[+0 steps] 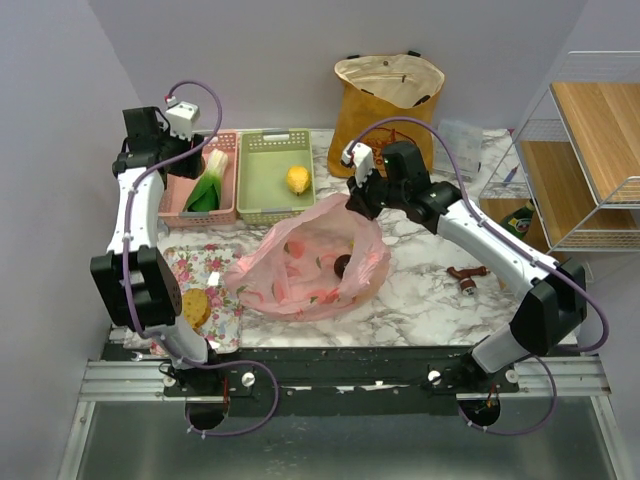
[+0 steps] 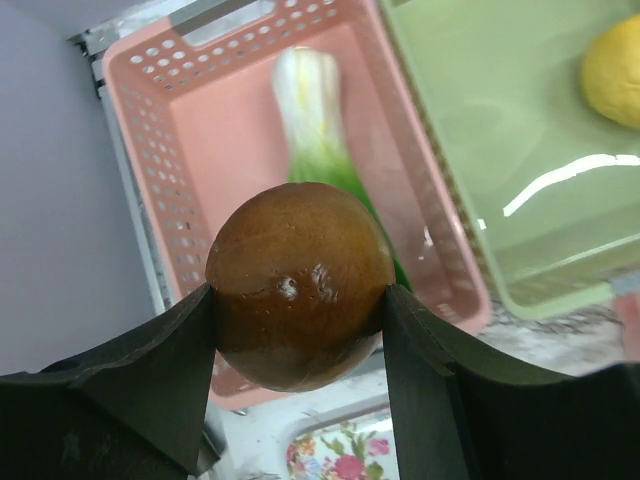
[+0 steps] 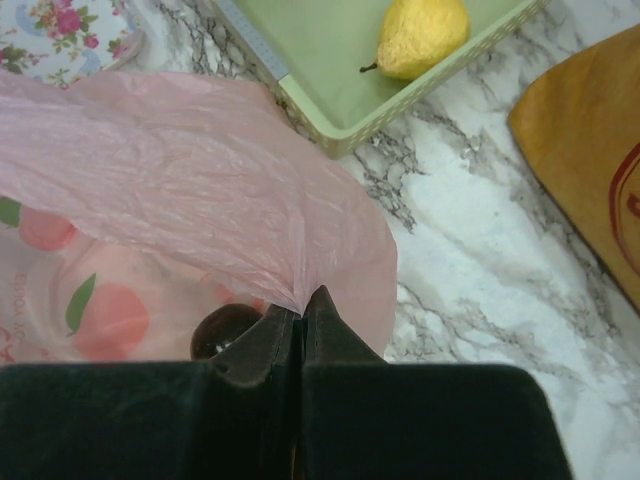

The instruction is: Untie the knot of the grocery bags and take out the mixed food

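Now, left gripper (image 2: 300, 300) clamping one brown round bun (image 2: 300, 265), right gripper (image 3: 302, 312) pinching pink plastic bag (image 3: 200, 180), one green-and-white leek (image 2: 312, 110), white end far.

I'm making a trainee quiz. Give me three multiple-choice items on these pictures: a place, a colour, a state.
1. The pear lies in: A the pink bag; B the green basket; C the left gripper.
2. The bun that the left gripper holds is: A brown; B white; C red.
3. The fingers of the right gripper are: A wide open; B shut on the pink bag; C shut on the pear.
Key: B, it rests on the green floor; A, its crust shows brown; B, the fingers pinch the bag's film.
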### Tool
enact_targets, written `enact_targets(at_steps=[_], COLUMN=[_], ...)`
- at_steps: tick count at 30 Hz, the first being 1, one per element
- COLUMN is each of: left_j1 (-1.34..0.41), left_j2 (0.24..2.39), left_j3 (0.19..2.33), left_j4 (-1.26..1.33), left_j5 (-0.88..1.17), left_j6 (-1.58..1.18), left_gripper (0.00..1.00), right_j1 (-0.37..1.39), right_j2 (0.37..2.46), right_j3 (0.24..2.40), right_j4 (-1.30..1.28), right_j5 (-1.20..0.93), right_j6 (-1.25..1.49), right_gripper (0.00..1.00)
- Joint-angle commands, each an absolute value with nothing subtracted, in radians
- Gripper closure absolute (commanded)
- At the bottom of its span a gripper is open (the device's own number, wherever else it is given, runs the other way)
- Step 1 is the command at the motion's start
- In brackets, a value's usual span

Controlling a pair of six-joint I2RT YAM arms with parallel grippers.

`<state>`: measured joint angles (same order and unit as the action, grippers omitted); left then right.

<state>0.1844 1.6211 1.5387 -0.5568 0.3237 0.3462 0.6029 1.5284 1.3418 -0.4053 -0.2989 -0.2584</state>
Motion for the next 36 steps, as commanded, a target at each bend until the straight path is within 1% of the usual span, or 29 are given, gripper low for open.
enact_targets(at_steps=[1,6,10,11,14,15,16,17,21,25,26,29,31,33,35,36], left_j1=[0.218,0.22,0.22,0.221,0.221,0.221,0.222,0.221,0.216,0.211,0.202,0.127,0.017,-0.162,-0.361,-0.471], left_j2=[1.753,1.858,1.901,1.922,1.973,1.97,1.951,1.913,1.71,1.446,1.371,1.171,1.037,0.907,0.806,0.775], left_j3=[1.664,1.738,1.762,1.782,1.849,1.855,1.839,1.805,1.624,1.42,1.375,1.281,1.229,1.172,1.105,1.064], left_j4=[-0.525,-0.55,-0.544,-0.548,-0.596,-0.61,-0.611,-0.597,-0.522,-0.457,-0.46,-0.59,-0.676,-0.752,-0.79,-0.781], left_j5=[0.248,0.251,0.229,0.211,0.166,0.175,0.206,0.24,0.44,0.708,0.773,0.971,1.026,1.026,0.975,0.928], left_j6=[0.348,0.38,0.383,0.383,0.391,0.393,0.399,0.411,0.446,0.452,0.456,0.499,0.553,0.636,0.693,0.692], left_gripper=[0.65,0.62,0.55,0.51,0.23,0.18,0.04,0.02,0.02,0.02,0.02,0.02,0.02,0.07,0.17,0.26], right_j1=[0.607,0.607,0.608,0.607,0.607,0.607,0.607,0.607,0.607,0.612,0.612,0.625,0.631,0.631,0.632,0.632], right_j2=[1.558,1.546,1.49,1.482,1.462,1.457,1.452,1.45,1.454,1.457,1.456,1.442,1.435,1.43,1.427,1.426], right_j3=[1.408,1.41,1.336,1.323,1.293,1.284,1.276,1.263,1.23,1.201,1.19,1.163,1.142,1.121,1.109,1.109], right_j4=[-0.41,-0.444,-0.476,-0.485,-0.521,-0.529,-0.535,-0.538,-0.535,-0.506,-0.502,-0.508,-0.512,-0.52,-0.525,-0.528], right_j5=[-0.273,-0.255,-0.287,-0.297,-0.341,-0.354,-0.373,-0.386,-0.446,-0.475,-0.486,-0.519,-0.522,-0.518,-0.509,-0.506], right_j6=[-0.321,-0.338,-0.338,-0.337,-0.335,-0.339,-0.345,-0.349,-0.35,-0.319,-0.313,-0.309,-0.303,-0.309,-0.313,-0.31], right_gripper=[0.99,0.99,0.99,0.99,0.99,0.99,0.99,0.99,0.99,0.99,0.99,0.99,0.99,0.99,0.99,0.98])
